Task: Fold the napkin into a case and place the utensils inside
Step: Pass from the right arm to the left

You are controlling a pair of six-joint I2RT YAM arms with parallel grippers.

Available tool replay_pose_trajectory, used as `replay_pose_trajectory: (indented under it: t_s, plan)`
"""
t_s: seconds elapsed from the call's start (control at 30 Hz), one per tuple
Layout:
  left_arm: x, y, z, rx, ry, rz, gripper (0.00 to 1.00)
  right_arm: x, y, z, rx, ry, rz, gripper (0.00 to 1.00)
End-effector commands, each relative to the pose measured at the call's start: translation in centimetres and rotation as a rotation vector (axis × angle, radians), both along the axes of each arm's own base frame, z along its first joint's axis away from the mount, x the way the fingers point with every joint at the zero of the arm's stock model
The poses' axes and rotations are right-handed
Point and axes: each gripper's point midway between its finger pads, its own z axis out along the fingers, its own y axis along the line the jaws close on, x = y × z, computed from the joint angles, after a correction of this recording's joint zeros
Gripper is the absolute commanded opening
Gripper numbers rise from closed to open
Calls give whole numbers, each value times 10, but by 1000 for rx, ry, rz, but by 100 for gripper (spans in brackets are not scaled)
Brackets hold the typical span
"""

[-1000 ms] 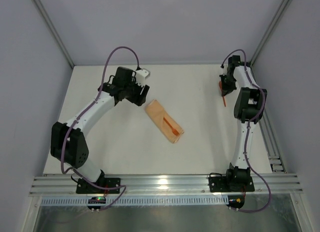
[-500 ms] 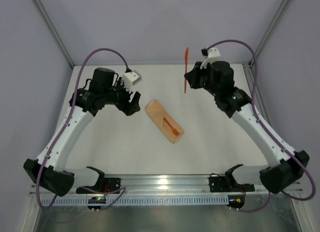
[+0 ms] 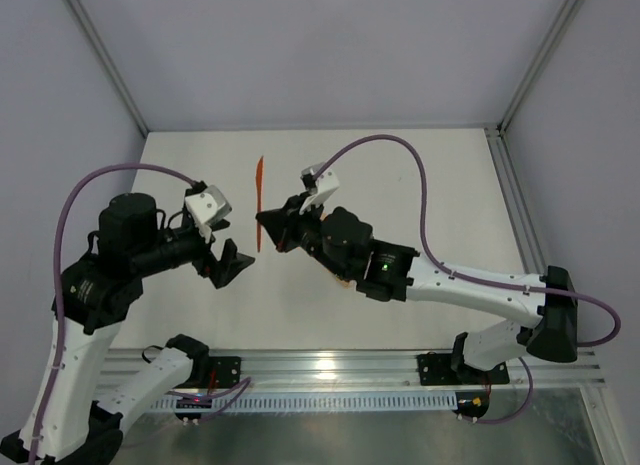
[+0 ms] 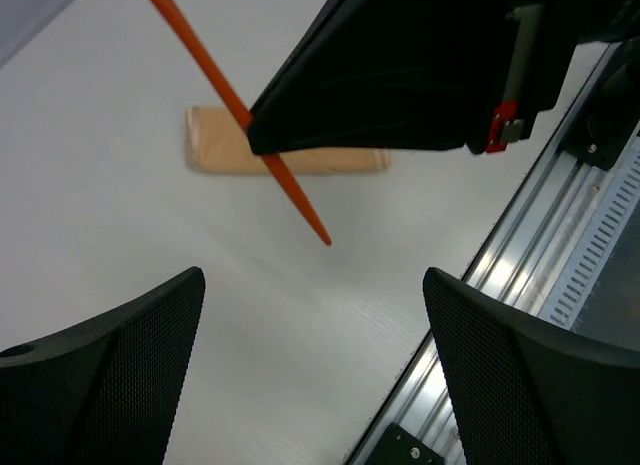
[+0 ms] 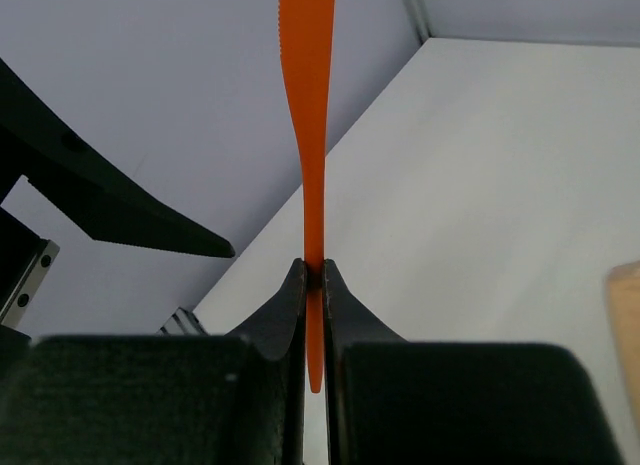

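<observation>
The case [image 4: 215, 145] is a folded peach-orange cloth lying flat on the white tabletop [image 3: 430, 185]. It is long and thin. Seen from the left wrist, part of it is hidden behind the right gripper [image 4: 262, 135]. From the top camera, the right arm reaches over the case and hides nearly all of it. The right gripper [image 3: 268, 228] sits up off the tabletop, just to the left of the case and a bit farther back. Its jaws are pressed together on an orange-red plastic knife [image 5: 308, 105]. They pinch the knife low on its handle, so only a short end pokes out behind the jaws. The long part with the little teeth on its edge sticks out past them. From the left wrist, the knife [image 4: 290, 190] slants across the front of the case, and its pointed end hangs below the near edge of the case. From the top, the knife [image 3: 259, 185] looks like a thin upright line, left of the case and apart from it. The left gripper [image 3: 230, 265] is farther left of the case, well apart from it, and points toward it. Its jaws are spread wide with nothing between them. Its two black fingers [image 4: 140, 335] frame the case and the knife in its own camera.
</observation>
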Motion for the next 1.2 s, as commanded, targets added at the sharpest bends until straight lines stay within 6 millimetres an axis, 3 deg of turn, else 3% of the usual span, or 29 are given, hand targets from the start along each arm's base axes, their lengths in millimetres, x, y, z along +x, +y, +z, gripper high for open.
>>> replay_pose_trajectory:
  t_s: [0.0, 0.13, 0.27, 0.5, 0.57, 0.6, 0.63, 0.7, 0.73, 0.8, 0.83, 0.97, 1.1, 1.13, 1.17]
  plan:
    - [-12, -4, -2, -45, 32, -22, 92, -7, 0, 74, 189, -75, -53, 3]
    - [-1, 8, -6, -18, 8, 69, 91, -19, 16, 76, 205, -68, -3, 3]
    - [14, 20, -1, 0, -40, 171, 84, -27, 18, 78, 230, -52, 35, 3]
    - [16, -4, 22, -90, -35, 77, 77, -35, 20, 68, 249, -13, 75, 3]
    - [16, -8, 24, -101, -27, 56, 70, -34, 19, 65, 251, -12, 72, 3]
    - [19, -9, 22, -100, -15, 67, 66, -35, 20, 64, 252, -11, 76, 3]
    - [22, -8, 19, -97, -10, 78, 54, -36, 21, 65, 254, -13, 86, 3]
    - [26, -7, 16, -87, -8, 95, 43, -38, 22, 67, 264, -15, 101, 3]
    - [28, -7, 14, -79, -10, 92, 31, -39, 21, 68, 266, -18, 105, 3]
    - [28, -6, 12, -74, -9, 95, 19, -41, 20, 67, 264, -14, 115, 3]
    - [28, -5, 13, -70, -17, 97, 1, -42, 20, 62, 254, -10, 119, 3]
    - [32, -4, 11, -53, -16, 105, 0, -46, 19, 52, 226, 18, 185, 4]
    - [40, 5, -6, 31, -18, 130, 0, -42, -3, 32, 181, 110, 238, 44]
    - [47, 17, -13, 94, -42, 175, 0, -37, -28, 27, 148, 123, 212, 55]
    - [51, 29, -28, 196, -84, 168, 0, -37, -42, 26, 128, 120, 203, 59]
